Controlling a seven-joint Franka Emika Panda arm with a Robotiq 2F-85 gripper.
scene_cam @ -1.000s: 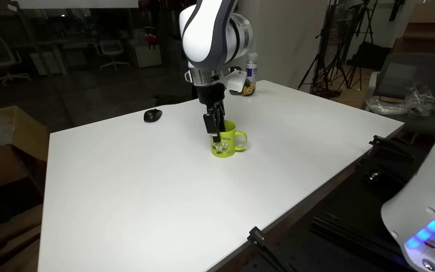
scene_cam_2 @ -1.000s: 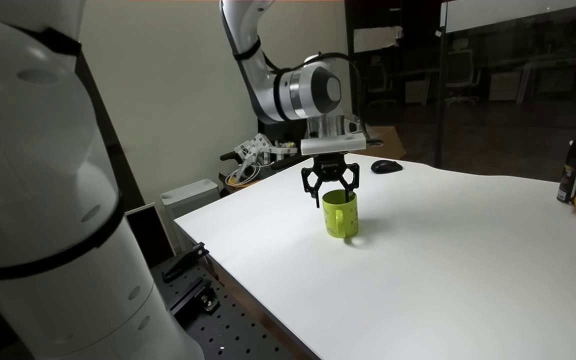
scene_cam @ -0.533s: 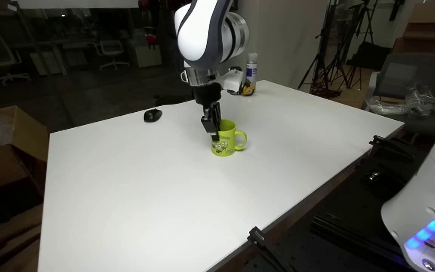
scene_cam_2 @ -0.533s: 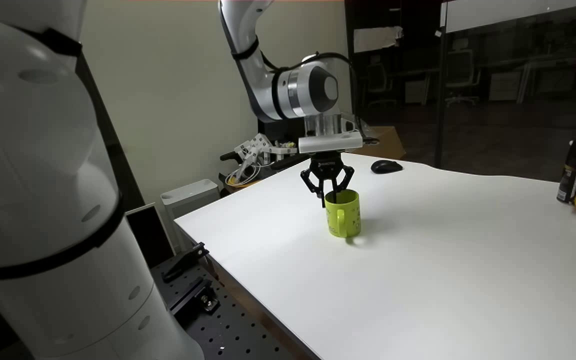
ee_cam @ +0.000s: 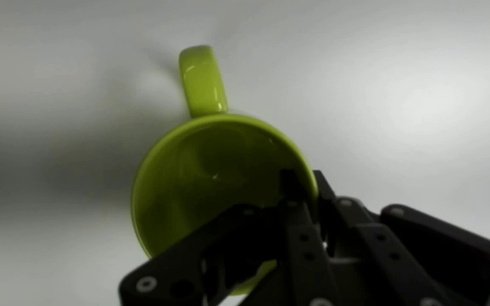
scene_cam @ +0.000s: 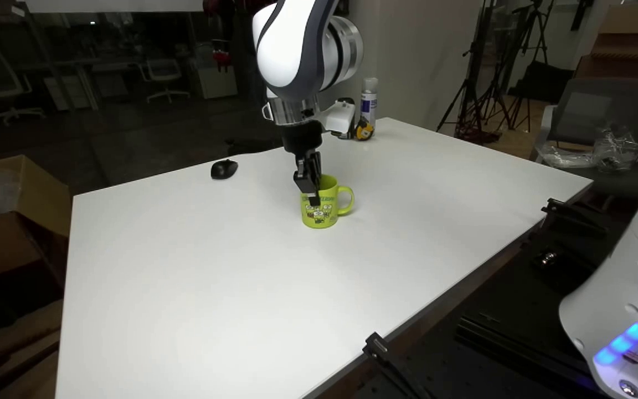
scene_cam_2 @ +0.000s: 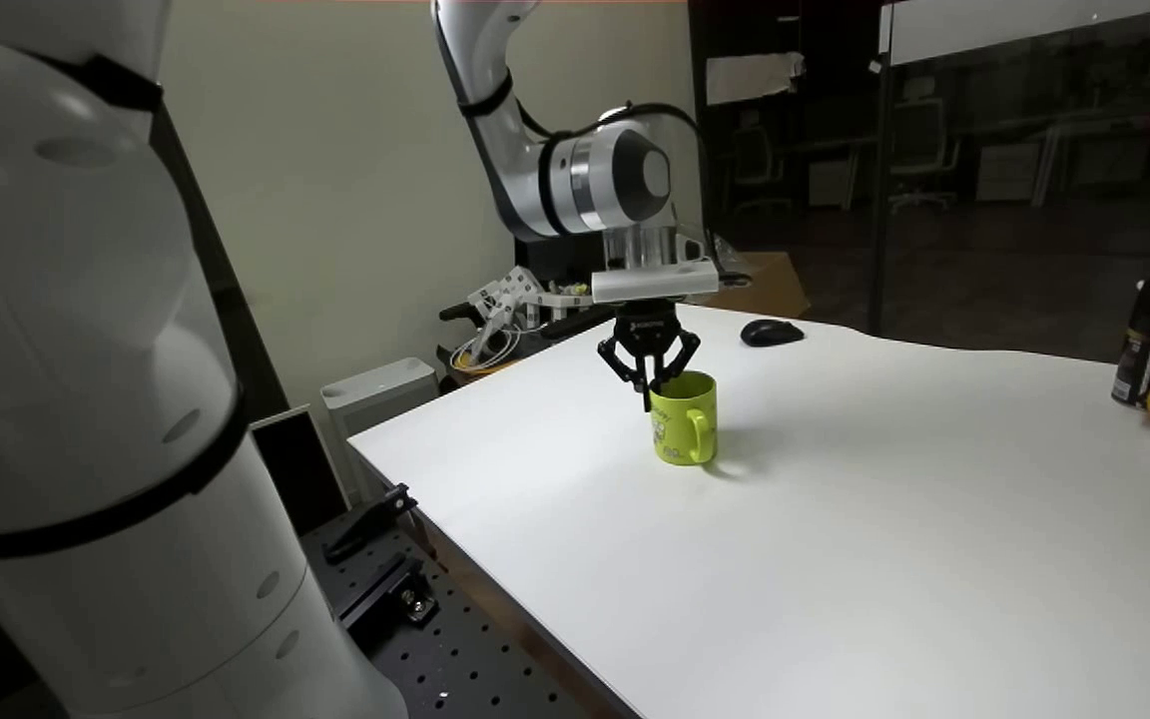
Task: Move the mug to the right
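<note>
The yellow-green mug (scene_cam: 319, 216) stands upright on the white table (scene_cam: 197, 288), and in the wrist view I look down into the mug (ee_cam: 228, 170). My gripper (ee_cam: 306, 182) pinches its wall, with one black finger inside the rim and the other against the outside. In an exterior view, the gripper (scene_cam_2: 649, 397) sits at the side of the mug (scene_cam_2: 675, 434), with the handle turned away from the fingers. The tip of the inner finger is hidden behind the mug's wall in both exterior views. The base still touches the table.
A black computer mouse (scene_cam: 224, 169) lies near the far edge. At a back corner stand a spray can (scene_cam: 369, 102) and a yellow tape measure (scene_cam: 364, 129). Black clamps (scene_cam: 377, 348) grip the table edge on the robot base's side.
The fingers have come together on the mug's wall. The mug has shifted slightly and turned, its handle swinging round, while the arm has moved a little the same way.
</note>
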